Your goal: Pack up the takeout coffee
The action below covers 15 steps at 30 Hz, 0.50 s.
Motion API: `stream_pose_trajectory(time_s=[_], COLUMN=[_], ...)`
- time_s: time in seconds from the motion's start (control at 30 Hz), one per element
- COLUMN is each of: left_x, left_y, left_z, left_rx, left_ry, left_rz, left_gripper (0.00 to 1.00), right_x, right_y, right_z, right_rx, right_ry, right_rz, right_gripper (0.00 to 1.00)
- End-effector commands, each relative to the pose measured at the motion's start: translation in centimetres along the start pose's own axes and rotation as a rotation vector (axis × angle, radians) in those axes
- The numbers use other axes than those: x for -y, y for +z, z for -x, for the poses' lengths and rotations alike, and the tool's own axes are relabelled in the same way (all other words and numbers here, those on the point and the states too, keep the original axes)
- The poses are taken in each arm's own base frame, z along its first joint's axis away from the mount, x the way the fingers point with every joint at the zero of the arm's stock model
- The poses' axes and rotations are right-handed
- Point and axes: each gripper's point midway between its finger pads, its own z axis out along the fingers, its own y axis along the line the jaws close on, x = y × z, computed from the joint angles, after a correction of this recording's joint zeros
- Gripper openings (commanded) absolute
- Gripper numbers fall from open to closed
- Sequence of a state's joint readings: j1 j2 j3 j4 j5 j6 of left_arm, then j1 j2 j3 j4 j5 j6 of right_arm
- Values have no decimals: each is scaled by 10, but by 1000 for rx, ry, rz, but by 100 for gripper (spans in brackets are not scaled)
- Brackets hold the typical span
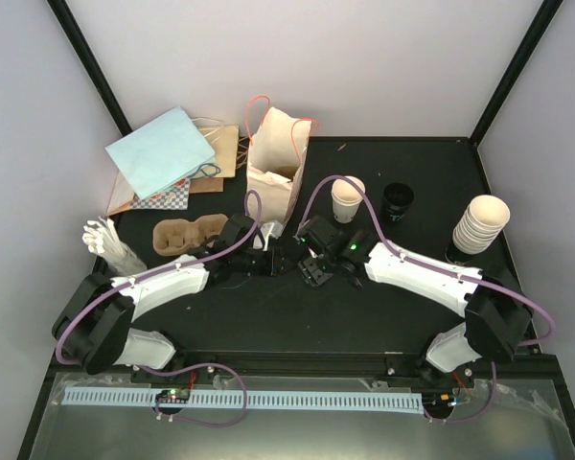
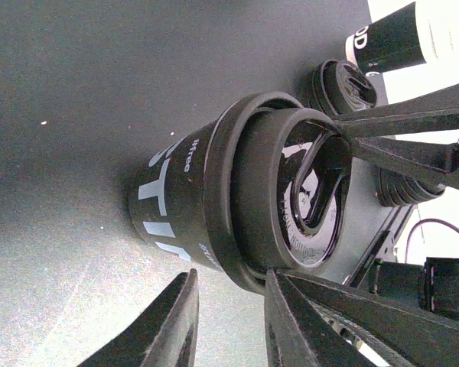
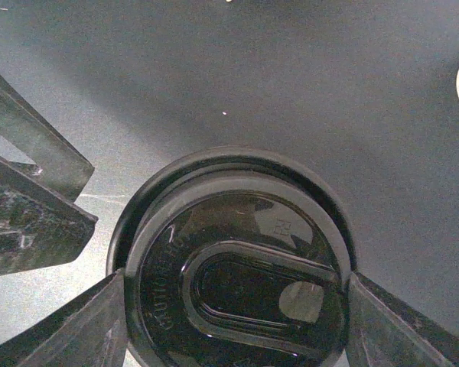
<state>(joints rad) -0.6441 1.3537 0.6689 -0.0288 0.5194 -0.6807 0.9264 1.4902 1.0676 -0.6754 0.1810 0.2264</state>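
Observation:
A coffee cup (image 2: 176,202) with a dark printed wall and a round black lid (image 3: 237,283) stands on the black table between both arms. My right gripper (image 3: 236,284) is shut on the lid's rim, one finger on each side. In the top view my right gripper (image 1: 311,270) covers the cup. My left gripper (image 2: 231,281) is open and empty. Its tips are just short of the cup, and neither finger (image 2: 291,313) touches the lid's edge. My left gripper (image 1: 271,257) faces the right one.
The printed paper bag (image 1: 276,163) stands open behind the grippers. The brown pulp tray (image 1: 185,235) lies to the left. An open cream cup (image 1: 347,199), black lids (image 1: 398,199) and a stack of cups (image 1: 481,225) are on the right. Blue paper (image 1: 161,153) and white cutlery (image 1: 110,244) are at the far left.

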Motion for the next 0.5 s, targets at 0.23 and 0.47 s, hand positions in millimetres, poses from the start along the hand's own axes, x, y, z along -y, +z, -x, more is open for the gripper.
stream_pose_trajectory(time_s=[0.23, 0.47], left_x=[5, 1], left_y=[5, 12], left_z=[12, 16], left_rx=[36, 36], left_ry=[25, 18], left_rz=[-14, -7], left_gripper=[37, 36], right_x=[-5, -10], right_y=[25, 28], right_z=[-50, -54], right_rx=[-163, -190], right_ry=[-19, -13], right_rz=[14, 45], right_gripper=[72, 71])
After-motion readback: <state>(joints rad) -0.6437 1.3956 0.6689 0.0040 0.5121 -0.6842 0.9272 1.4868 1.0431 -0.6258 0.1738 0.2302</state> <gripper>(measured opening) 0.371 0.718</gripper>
